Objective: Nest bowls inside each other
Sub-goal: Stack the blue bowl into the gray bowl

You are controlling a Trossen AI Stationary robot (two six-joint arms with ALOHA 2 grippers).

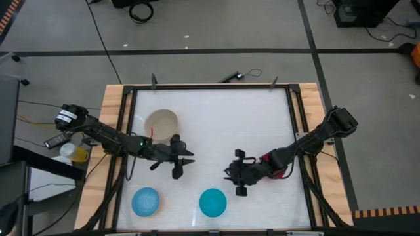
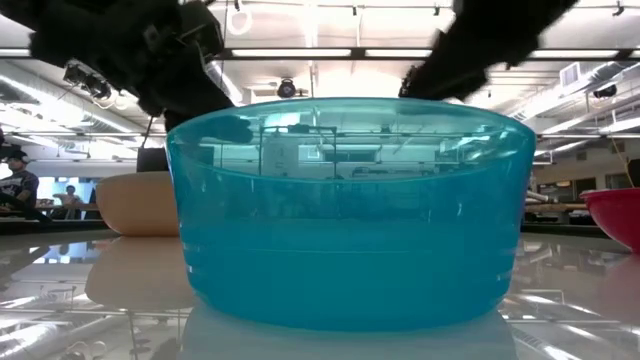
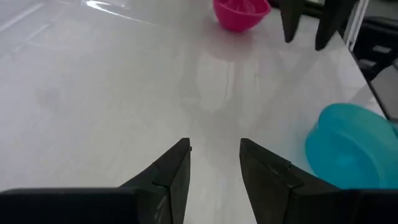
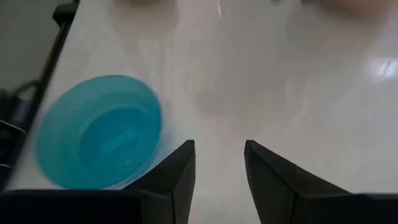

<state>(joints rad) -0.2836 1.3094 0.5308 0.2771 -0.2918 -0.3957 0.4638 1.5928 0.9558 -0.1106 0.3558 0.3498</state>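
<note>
A teal bowl (image 1: 212, 202) stands on its base near the table's front edge and fills the low view (image 2: 350, 210). To its left sits a light blue bowl (image 1: 146, 201). A cream bowl (image 1: 161, 123) stands at the far left. A red bowl (image 3: 241, 12) sits partly under my right arm (image 1: 283, 172). My left gripper (image 1: 185, 160) hovers open between the cream bowl and the teal bowl, nothing between its fingers (image 3: 214, 165). My right gripper (image 1: 233, 178) is open above the table, just beyond the teal bowl (image 4: 99, 130), fingers empty (image 4: 219, 165).
The white tabletop is ringed by a black frame (image 1: 210, 87) with wooden side boards. Bare surface lies between the two grippers and toward the far edge. A peach-coloured bowl (image 2: 140, 205) shows behind the teal one in the low view.
</note>
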